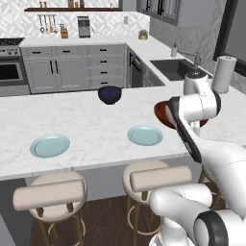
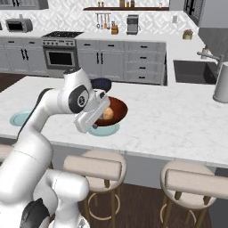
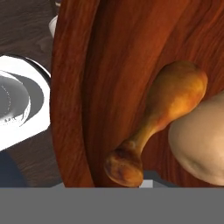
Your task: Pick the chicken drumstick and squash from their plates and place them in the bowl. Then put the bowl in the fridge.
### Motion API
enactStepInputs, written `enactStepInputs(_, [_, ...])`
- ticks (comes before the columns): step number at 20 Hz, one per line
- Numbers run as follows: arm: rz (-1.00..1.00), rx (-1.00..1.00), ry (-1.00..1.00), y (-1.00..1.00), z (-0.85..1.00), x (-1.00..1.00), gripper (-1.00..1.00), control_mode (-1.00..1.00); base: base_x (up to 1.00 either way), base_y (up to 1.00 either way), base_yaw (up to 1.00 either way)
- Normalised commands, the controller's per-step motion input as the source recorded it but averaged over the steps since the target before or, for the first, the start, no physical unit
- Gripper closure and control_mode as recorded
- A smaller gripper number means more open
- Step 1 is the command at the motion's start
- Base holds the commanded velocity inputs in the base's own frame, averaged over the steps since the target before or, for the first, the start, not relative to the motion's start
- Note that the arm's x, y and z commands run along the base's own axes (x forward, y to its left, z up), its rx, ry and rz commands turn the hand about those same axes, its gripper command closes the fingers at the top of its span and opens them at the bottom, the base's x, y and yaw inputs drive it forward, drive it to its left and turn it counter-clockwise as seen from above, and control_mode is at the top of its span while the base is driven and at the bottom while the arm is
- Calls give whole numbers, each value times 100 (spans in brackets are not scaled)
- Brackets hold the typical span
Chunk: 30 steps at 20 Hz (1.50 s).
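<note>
The reddish-brown bowl (image 2: 116, 108) hangs tilted in the air on my side of the counter, short of the plates, with my gripper (image 2: 103, 107) shut on its near rim. Up close, the bowl's wooden inside (image 3: 109, 65) holds the chicken drumstick (image 3: 170, 100), bone end toward me, and the pale squash (image 3: 201, 140) beside it. From the left side, the bowl (image 1: 162, 114) peeks out from behind my forearm. Both pale blue-green plates (image 1: 50, 145) (image 1: 145, 135) lie bare on the island. The fridge is out of view.
A dark navy bowl (image 1: 110, 94) stands at the island's far edge. A sink (image 1: 175, 67) and a paper towel roll (image 1: 223, 73) are to the right. Three stools (image 1: 53, 192) (image 1: 153, 178) stand below the near counter edge.
</note>
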Motion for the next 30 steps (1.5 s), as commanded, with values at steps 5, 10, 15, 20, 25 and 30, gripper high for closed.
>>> enactStepInputs(5, [0, 0, 0, 0, 0, 0, 100, -100, 0, 0, 0])
enactStepInputs(10, [0, 0, 0, 0, 0, -2, 100, 100, -15, 35, 10])
enactStepInputs(15, [0, 0, 0, 0, 0, 0, 100, 100, -13, 95, 67])
enactStepInputs(20, [0, 0, 0, 0, 0, 0, 100, 100, -11, 73, 85])
enactStepInputs(25, [0, 0, 0, 0, 0, 0, 100, 100, -7, 60, 89])
enactStepInputs(30, [0, 0, 0, 0, 0, 0, 100, 100, 71, 97, 37])
